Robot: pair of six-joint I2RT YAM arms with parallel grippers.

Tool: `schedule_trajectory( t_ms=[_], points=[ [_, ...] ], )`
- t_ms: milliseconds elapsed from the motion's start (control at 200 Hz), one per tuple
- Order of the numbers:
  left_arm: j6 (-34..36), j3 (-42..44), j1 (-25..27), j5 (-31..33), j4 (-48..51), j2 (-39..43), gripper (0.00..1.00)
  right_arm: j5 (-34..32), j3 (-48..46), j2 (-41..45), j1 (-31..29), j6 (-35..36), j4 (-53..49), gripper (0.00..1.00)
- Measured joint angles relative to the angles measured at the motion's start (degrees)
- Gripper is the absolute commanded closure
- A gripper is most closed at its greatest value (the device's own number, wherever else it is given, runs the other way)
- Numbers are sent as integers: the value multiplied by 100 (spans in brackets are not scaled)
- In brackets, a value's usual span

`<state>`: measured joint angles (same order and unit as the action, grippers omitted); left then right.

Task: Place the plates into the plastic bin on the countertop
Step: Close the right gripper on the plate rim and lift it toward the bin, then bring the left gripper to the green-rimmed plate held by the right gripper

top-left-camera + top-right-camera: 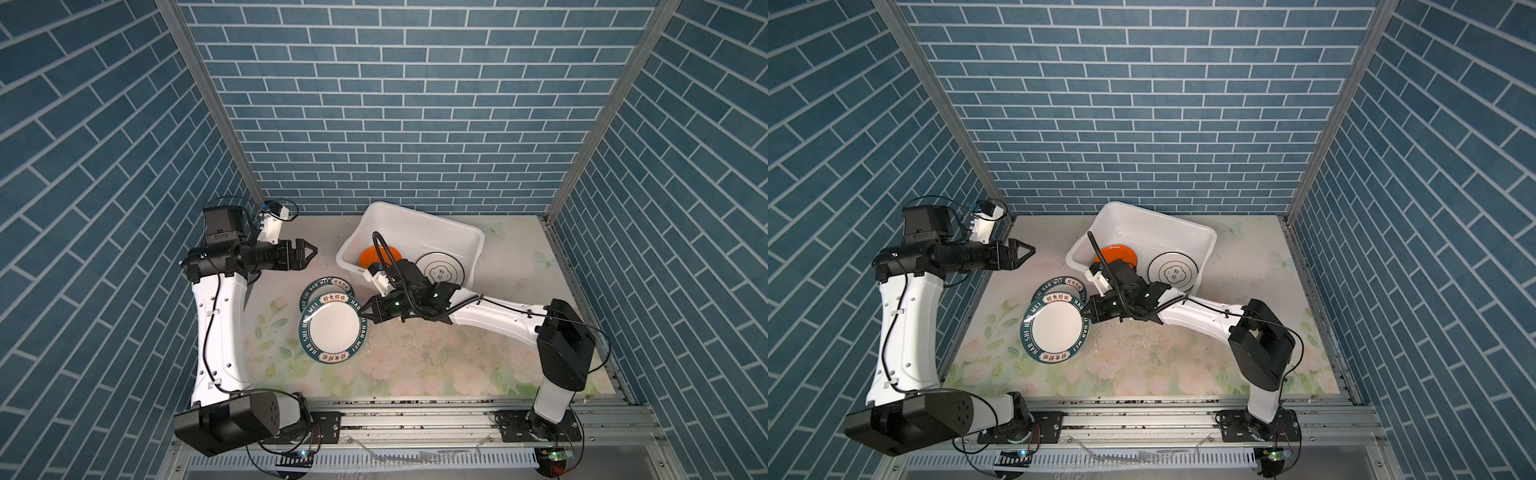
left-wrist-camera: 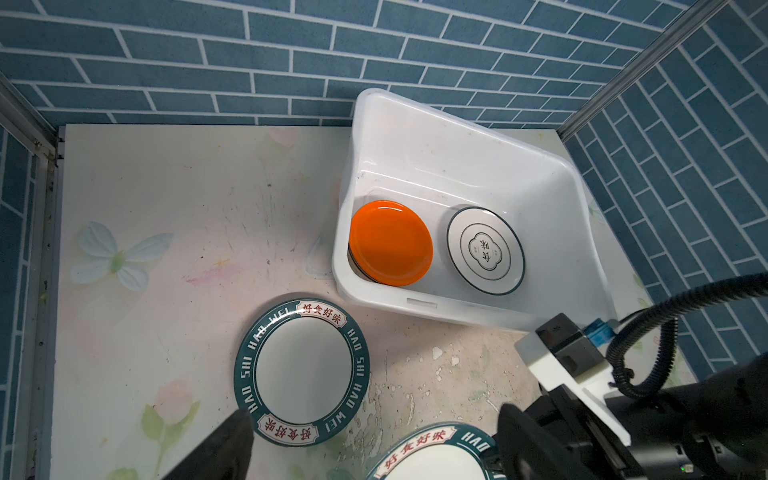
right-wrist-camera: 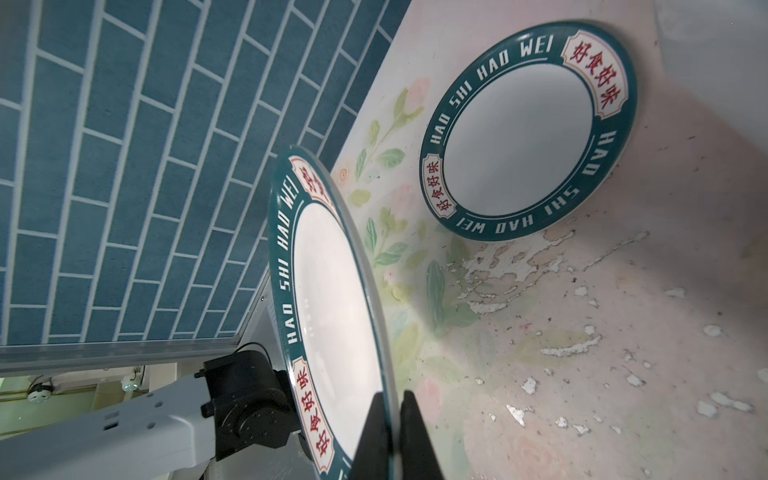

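In both top views the right gripper (image 1: 365, 312) pinches the rim of a green-rimmed plate (image 1: 334, 330) raised over the left part of the counter (image 1: 415, 357), partly covering a second green-rimmed plate (image 1: 318, 289) that lies flat, while the left gripper (image 1: 311, 253) hangs wide open near the back left corner. The left wrist view shows the plastic bin (image 2: 457, 166) at the back edge, with an orange plate (image 2: 390, 243) and a white motif plate (image 2: 484, 249) side by side inside. The right wrist view has the fingers (image 3: 376, 436) clamped on the held plate's edge.

Green-rimmed plate (image 1: 334, 330) raised above countertop (image 1: 415, 365); twin (image 2: 301, 372) flat on it; orange plate (image 2: 390, 243), dark-motif plate (image 2: 485, 250) in bin (image 2: 457, 158).
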<state>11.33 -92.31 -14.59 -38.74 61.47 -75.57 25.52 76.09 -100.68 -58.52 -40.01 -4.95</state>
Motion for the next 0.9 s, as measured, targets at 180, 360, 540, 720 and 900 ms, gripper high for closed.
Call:
schedule_trajectory(
  t_ms=[180, 360, 540, 720, 900],
  points=[
    [0, -494, 260, -107, 210, -511, 8, -50, -308, 619, 284, 0, -81, 100],
    [96, -1285, 894, -105, 483, -1217, 7, -105, -409, 1130, 651, 0, -407, 100],
    [317, -2288, 1434, -201, 883, -2004, 8, -210, -422, 1528, 1119, 2, -732, 100],
    [505, -3899, 1521, -328, 1611, -3239, 8, -297, -402, 1762, 1561, 7, -1228, 100],
    [1029, -4328, 1517, -354, 2312, -3565, 8, -286, -238, 1779, 1923, 2, -1829, 100]
  ],
)
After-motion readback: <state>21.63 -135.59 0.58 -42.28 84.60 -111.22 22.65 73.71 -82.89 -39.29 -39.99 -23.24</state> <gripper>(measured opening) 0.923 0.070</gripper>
